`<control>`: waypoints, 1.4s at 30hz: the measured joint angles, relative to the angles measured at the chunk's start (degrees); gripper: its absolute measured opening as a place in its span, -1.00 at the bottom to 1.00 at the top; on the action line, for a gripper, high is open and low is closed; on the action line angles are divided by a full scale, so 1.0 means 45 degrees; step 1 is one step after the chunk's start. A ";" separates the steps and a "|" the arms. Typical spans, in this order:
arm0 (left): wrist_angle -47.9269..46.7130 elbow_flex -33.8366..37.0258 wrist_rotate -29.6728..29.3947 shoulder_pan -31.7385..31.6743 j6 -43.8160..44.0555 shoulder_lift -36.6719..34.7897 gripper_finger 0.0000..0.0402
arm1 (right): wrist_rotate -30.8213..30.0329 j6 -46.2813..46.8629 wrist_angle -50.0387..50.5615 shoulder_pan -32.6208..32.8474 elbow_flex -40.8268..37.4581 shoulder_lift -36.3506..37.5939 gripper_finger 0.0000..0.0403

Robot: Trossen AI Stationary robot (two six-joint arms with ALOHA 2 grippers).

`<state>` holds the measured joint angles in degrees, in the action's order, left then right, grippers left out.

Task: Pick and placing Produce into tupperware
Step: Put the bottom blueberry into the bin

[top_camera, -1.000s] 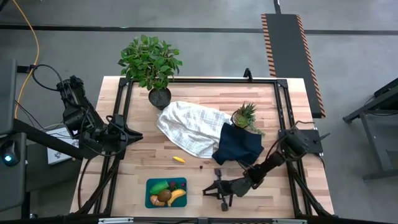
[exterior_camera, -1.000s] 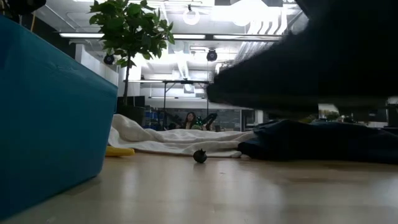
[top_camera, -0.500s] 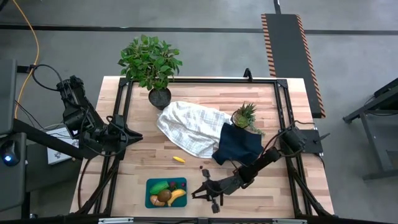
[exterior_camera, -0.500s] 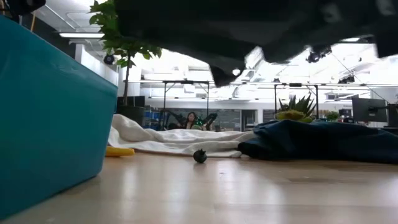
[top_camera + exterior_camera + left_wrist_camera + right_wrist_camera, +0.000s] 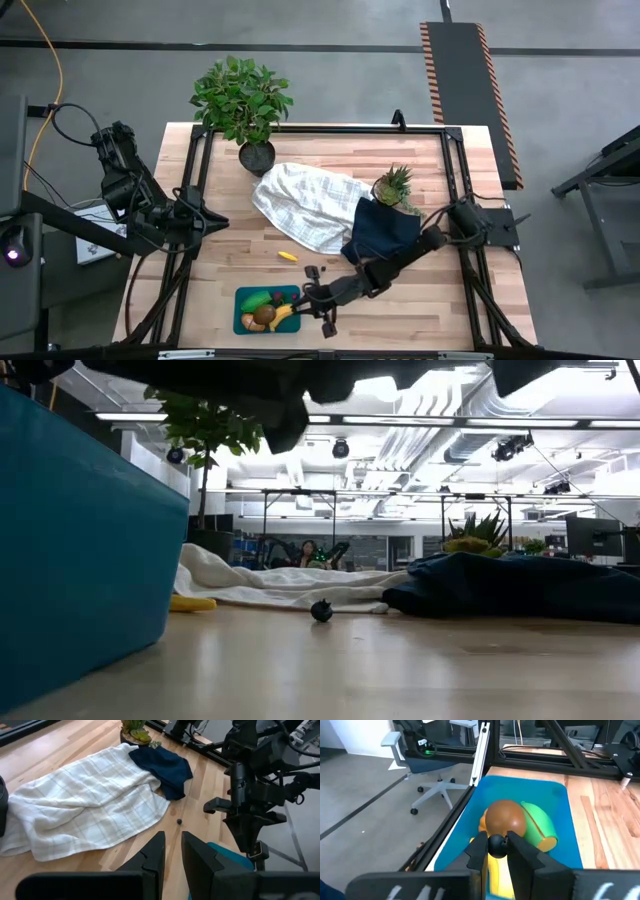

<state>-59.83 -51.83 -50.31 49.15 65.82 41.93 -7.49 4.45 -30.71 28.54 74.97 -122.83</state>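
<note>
Teal plastic marks the tupperware, which sits near the front edge of the wooden table, left of centre. Inside it lie a yellow banana, a green pear-shaped piece, a brown kiwi-like ball and an orange piece (mostly hidden behind the ball). The right gripper hangs over the container's right end, its 2 fingers pinched on a small dark ball held just above the produce in the bin. The right arm stretches in across the table from the right side.

Out on the bare wood, a small yellow piece lies beside the white checked cloth, and another tiny dark bit rests a little nearer the front, just ahead of the navy cloth. That navy cloth overlaps the white one's right end, with a small pineapple-like plant behind it and a leafy potted plant at the back.

The left gripper waits at the table's left side, fingers nearly together with nothing between them.
</note>
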 joint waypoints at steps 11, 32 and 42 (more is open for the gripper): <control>-0.0029 0.0000 0.0516 0.0003 -0.0004 -0.0005 -0.74 | 0.0208 0.0000 0.0852 -0.0349 0.0674 0.0000 -0.81; -0.0058 0.0000 0.0559 0.0001 -0.0419 0.0325 -0.74 | 0.0816 -0.0087 0.1639 -0.0946 0.0992 0.0000 -0.81; -0.0049 0.0000 0.0608 0.0003 -0.0544 0.0325 -0.74 | 0.1247 -0.0091 0.1644 -0.0997 0.0992 0.0000 -0.78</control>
<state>-60.05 -51.83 -47.57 49.17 63.37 43.40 -1.88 4.04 -23.31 24.05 79.44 -122.83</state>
